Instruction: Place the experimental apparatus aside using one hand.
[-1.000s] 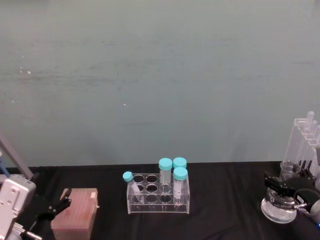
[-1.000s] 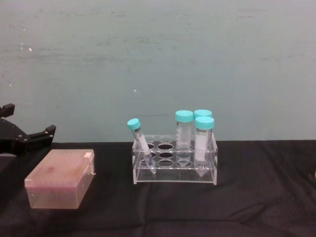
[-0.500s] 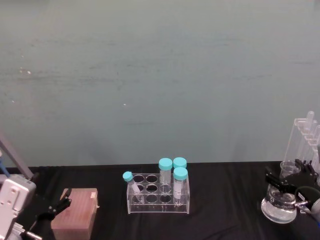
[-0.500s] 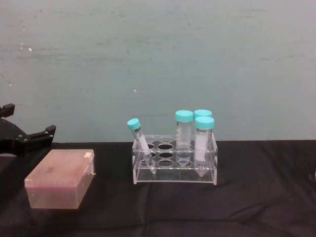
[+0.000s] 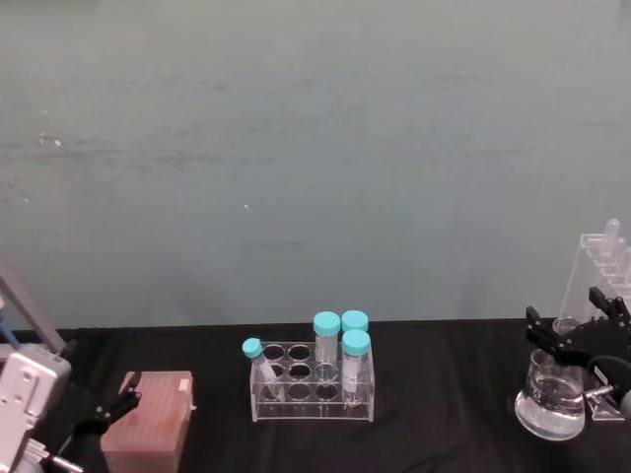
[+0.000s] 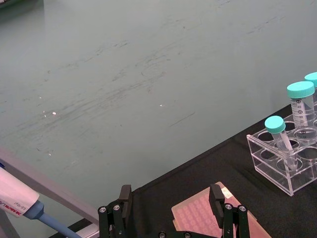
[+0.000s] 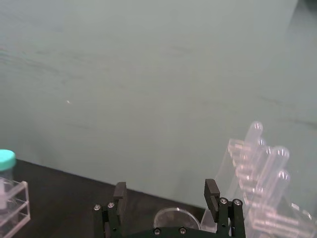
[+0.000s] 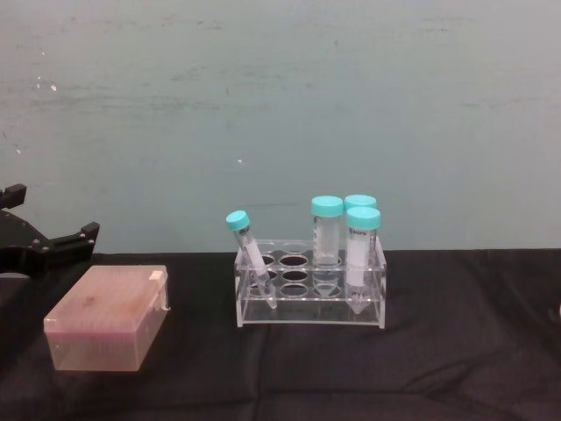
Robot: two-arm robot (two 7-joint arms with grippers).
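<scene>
The conical glass flask (image 5: 550, 402) is sitting at the far right of the black table (image 5: 444, 434), at about four o'clock in the head view, with clear liquid pooling in its wide base. Just behind it, toward three o'clock, the tall clear acrylic stand (image 5: 596, 278) is leaning with its round-topped tubes (image 7: 270, 166) lined up along it. The flask's glass rim (image 7: 173, 218) is peeking up beside the stand's foot in the right wrist view.

The right gripper (image 5: 577, 330) is hovering just above the flask's mouth, its two black fingers (image 7: 212, 191) spread well apart and gripping nothing, the flask's rim sitting between them in the wrist view.

Moving toward the centre, a clear tube rack (image 5: 313, 384) is standing at six o'clock, carrying four teal-capped tubes (image 8: 326, 230); three are standing upright at the rack's right end, and the fourth, a slimmer one (image 8: 250, 254), is tilting at the left end.

Over at eight o'clock, a pink pipette-tip box (image 8: 107, 317) is resting on the cloth. The left gripper (image 5: 108, 409) is idling right beside it, fingers (image 6: 124, 198) wide apart and empty, the box corner lying near them. A pipette (image 6: 22, 203) is showing at the edge of the left wrist view.
</scene>
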